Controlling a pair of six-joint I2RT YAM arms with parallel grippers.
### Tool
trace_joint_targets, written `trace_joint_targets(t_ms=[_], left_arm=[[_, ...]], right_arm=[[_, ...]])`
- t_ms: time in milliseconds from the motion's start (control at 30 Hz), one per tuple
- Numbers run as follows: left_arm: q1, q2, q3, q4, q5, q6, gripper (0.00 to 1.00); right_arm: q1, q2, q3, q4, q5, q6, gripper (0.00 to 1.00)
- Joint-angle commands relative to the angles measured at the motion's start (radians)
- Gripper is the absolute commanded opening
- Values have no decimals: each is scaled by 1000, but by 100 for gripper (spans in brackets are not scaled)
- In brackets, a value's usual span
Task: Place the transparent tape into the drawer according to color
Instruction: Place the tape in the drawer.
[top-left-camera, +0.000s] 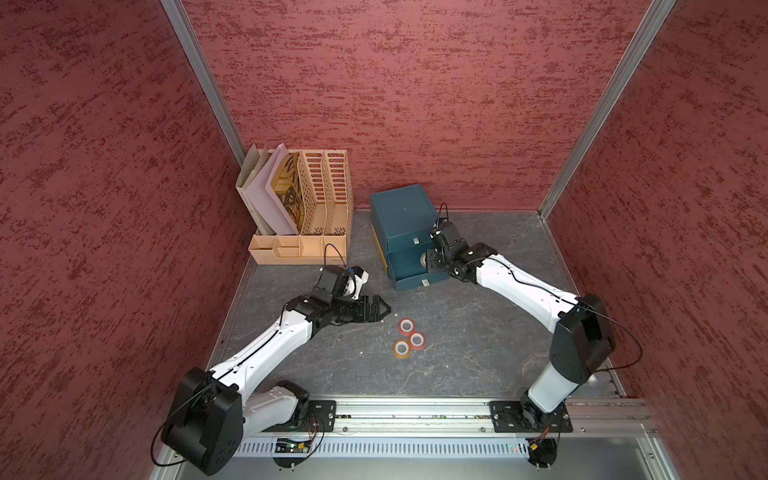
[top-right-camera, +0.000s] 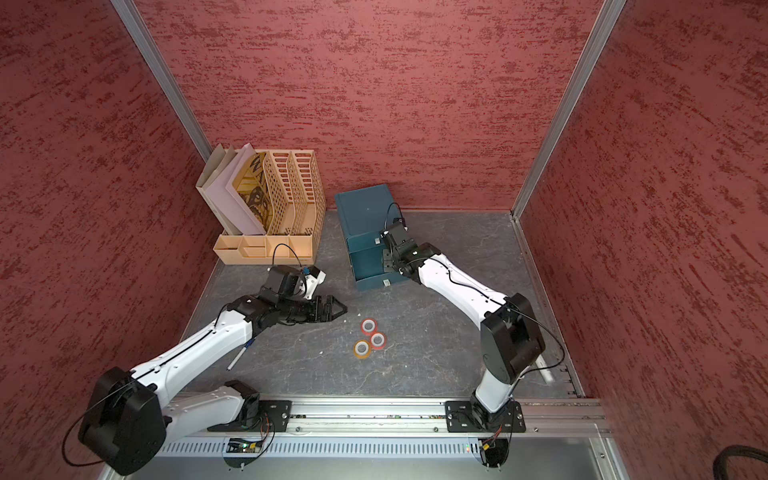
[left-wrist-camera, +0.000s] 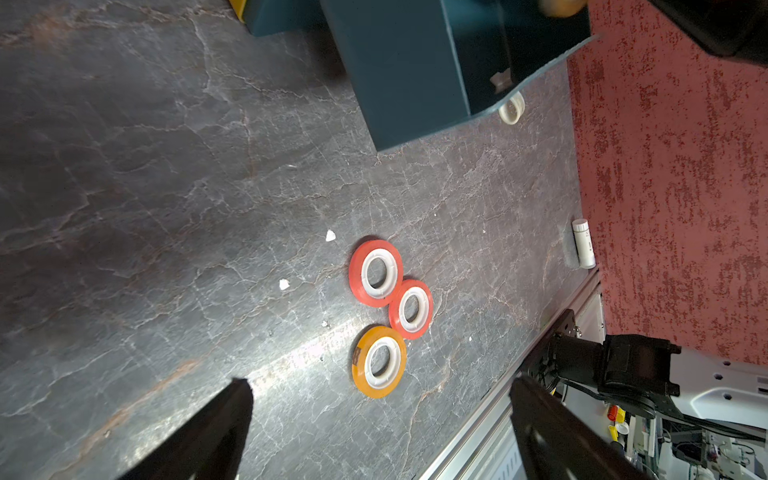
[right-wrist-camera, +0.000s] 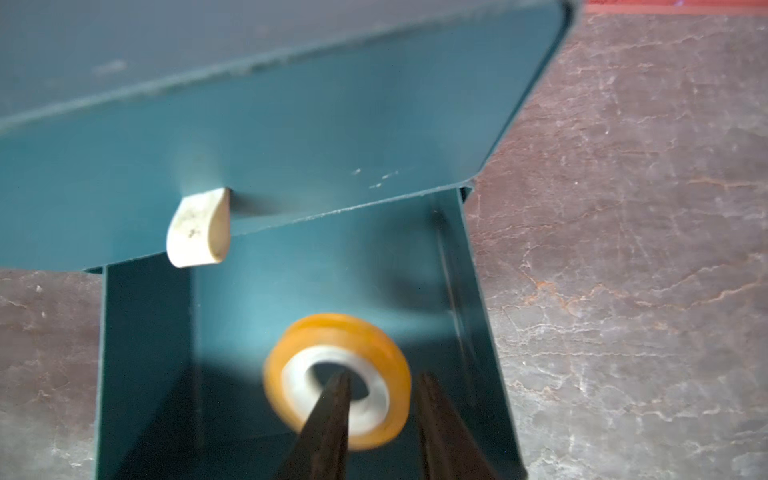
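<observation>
Right wrist view is showing a small orange tape roll (right-wrist-camera: 365, 345) with a white core, blurred, inside the pulled-out lower drawer (right-wrist-camera: 141, 353) of a dark teal metal cabinet (top-left-camera: 401, 212). The right gripper (right-wrist-camera: 382, 378) is reaching into that drawer with its jaws standing apart. One dark finger is pointing into the roll's core hole and the other is standing just outside its rim. The fingers are looking sharp while the roll is smeared, so nothing is being clamped. A cream tab handle (right-wrist-camera: 199, 226) is jutting from the closed drawer front above.

Out on the dark stone-patterned tabletop (top-left-camera: 457, 353), well apart from the cabinet, two red tape rolls (left-wrist-camera: 376, 273) (left-wrist-camera: 411, 308) and a second orange roll (left-wrist-camera: 379, 361) are lying flat in a tight cluster, neighbours touching.

The left gripper (top-left-camera: 384, 308) is hovering near that cluster without touching it. Its jaws are spread wide and holding nothing.

A beige plastic file organizer (top-left-camera: 316, 199) with papers in it is standing in the far corner beside the cabinet. A white tube (left-wrist-camera: 584, 243) is lying along the red wall.
</observation>
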Motion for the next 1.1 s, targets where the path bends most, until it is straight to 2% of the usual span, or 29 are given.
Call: trace_joint_targets(t_ms=[0, 367, 467, 567, 800, 1067], left_arm=[[-14, 3, -11, -5, -21, -6, 100], [-96, 45, 34, -109, -80, 30, 100], [-125, 64, 52, -140, -99, 52, 100], [-162, 89, 72, -168, -123, 75, 100], [-265, 151, 112, -231, -198, 127, 94], [-356, 211, 135, -265, -291, 120, 84]], right_arm=[[-6, -8, 35, 36, -11, -5, 47], [-6, -97, -16, 16, -68, -1, 69], [-6, -143, -40, 1, -105, 2, 80], [-6, -183, -66, -21, -165, 20, 97], [-6, -294, -164, -63, -303, 70, 99], [-6, -456, -312, -138, -314, 105, 99]])
